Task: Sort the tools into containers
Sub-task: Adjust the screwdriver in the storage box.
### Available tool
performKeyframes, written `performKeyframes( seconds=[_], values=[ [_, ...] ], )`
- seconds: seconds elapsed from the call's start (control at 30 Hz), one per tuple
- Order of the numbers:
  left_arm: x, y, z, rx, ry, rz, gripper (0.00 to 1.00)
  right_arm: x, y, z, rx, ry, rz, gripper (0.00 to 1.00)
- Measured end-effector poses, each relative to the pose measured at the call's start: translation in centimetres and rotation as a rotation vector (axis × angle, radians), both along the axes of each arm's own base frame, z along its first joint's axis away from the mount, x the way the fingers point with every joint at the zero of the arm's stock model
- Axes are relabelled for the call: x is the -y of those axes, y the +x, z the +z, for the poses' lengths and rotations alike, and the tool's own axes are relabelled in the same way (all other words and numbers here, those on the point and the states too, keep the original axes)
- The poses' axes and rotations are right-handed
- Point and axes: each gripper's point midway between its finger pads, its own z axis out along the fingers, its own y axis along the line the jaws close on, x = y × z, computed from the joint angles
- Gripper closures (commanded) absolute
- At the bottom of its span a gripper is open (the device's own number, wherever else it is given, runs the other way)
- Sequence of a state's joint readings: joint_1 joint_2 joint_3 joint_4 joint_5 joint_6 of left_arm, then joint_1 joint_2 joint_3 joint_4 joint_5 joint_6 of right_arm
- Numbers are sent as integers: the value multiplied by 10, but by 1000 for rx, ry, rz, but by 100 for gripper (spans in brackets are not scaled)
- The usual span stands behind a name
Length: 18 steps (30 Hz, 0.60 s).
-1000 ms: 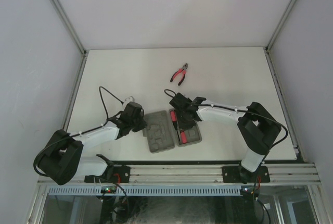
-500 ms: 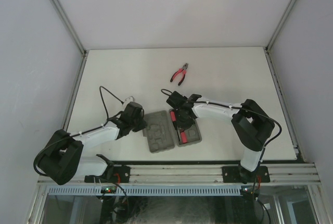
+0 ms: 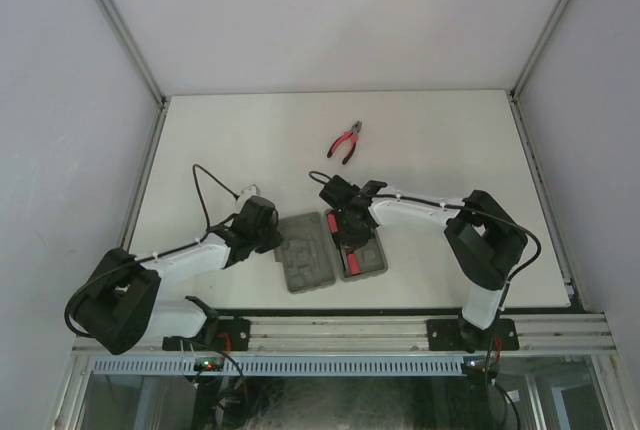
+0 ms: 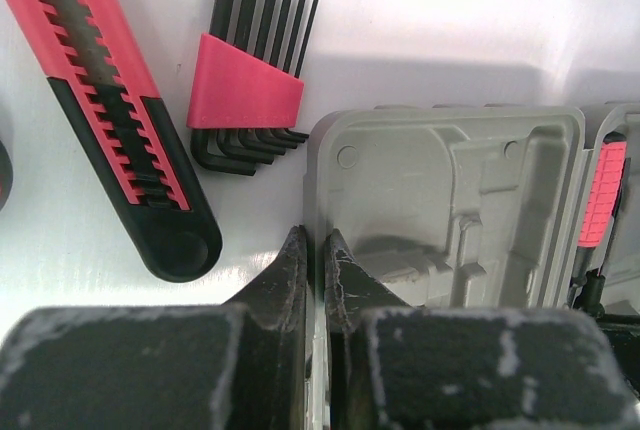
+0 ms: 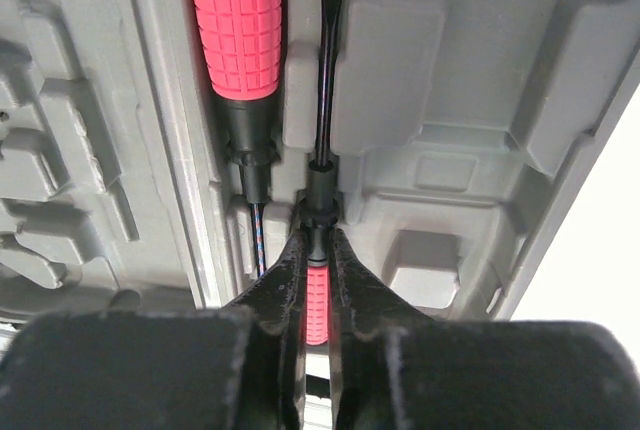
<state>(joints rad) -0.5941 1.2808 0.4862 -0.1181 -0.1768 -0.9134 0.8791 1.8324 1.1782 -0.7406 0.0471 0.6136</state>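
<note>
Red-handled screwdriver [image 5: 318,190], gripped by our right fingers [image 5: 282,285], lies along its slot in the case [image 5: 450,100]; left fingers [image 4: 283,280] pinch the rim.

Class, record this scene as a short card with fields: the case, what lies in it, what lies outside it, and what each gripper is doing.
Container: case, grey, open flat, no tools showing in its left half
In case: thick screwdriver slotted in the right half; thin screwdriver beside it
Outside: pliers farther back on the table; hex keys and ridged tool beside the case's left half
Left gripper: shut on the case's rim
Right gripper: shut on the thin screwdriver's handle
</note>
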Motion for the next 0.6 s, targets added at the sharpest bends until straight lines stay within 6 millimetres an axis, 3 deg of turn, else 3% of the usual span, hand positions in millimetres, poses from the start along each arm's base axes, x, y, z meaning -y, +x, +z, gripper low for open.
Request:
performKeyframes(
  seconds=[0.1,0.4,0.6],
  values=[
    [0,0,0,2,2,0,100,-1,1,4,28,28,-2,77],
    [5,1,0,6,-9,-13,100,3,3,16,91,73,-8,66],
    [8,1,0,8,-12,-27,100,0,11,60,208,159,-14,64]
  ],
)
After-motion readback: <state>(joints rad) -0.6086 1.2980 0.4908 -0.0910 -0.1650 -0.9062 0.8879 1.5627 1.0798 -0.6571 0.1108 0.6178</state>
